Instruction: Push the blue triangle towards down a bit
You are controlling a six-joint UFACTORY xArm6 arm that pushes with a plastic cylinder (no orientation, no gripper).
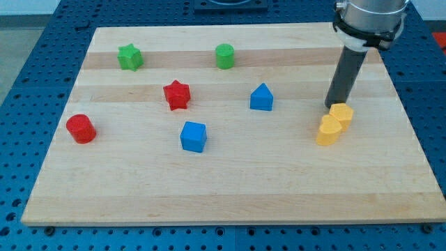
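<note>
The blue triangle (pixel 261 97), a small house-shaped block, sits on the wooden board (pixel 230 188) a little right of the middle. My tip (pixel 332 106) is well to its right, at about the same height in the view, touching or almost touching the top edge of a yellow block (pixel 341 113). The rod rises from there to the view's top right.
A second yellow block (pixel 328 130) leans against the first. A blue cube (pixel 193 136) lies below-left of the triangle. A red star (pixel 177 95), a red cylinder (pixel 81 128), a green star (pixel 129 57) and a green cylinder (pixel 224 56) lie further left and up.
</note>
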